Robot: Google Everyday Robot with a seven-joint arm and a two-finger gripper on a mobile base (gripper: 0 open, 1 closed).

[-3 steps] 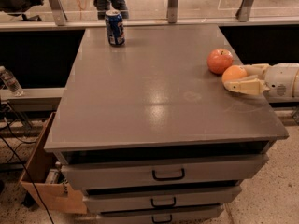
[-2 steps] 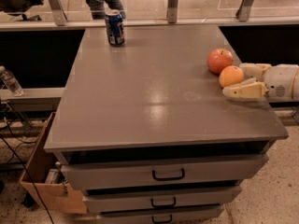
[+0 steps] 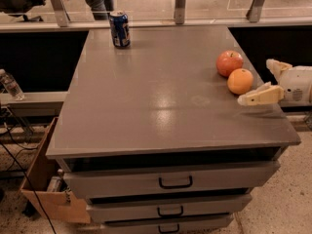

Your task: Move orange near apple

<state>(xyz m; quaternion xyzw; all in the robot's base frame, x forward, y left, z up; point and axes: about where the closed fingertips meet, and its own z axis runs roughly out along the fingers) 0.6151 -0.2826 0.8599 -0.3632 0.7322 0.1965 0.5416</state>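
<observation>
The orange (image 3: 240,81) rests on the grey table (image 3: 161,106) near its right edge. It sits just in front of and to the right of the red apple (image 3: 229,62), touching or almost touching it. My gripper (image 3: 256,82) is at the table's right edge, just to the right of the orange. It is open and holds nothing. One cream finger (image 3: 259,95) lies in front of and to the right of the orange, and the other finger (image 3: 275,67) is further back.
A blue drink can (image 3: 119,29) stands at the table's far left corner. Drawers with handles (image 3: 175,182) are under the tabletop. A cardboard box (image 3: 41,189) sits on the floor at the left. A plastic bottle (image 3: 9,84) lies on a ledge at the left.
The gripper has let go of the orange and drawn back to the right. The orange now sits free next to the apple.
</observation>
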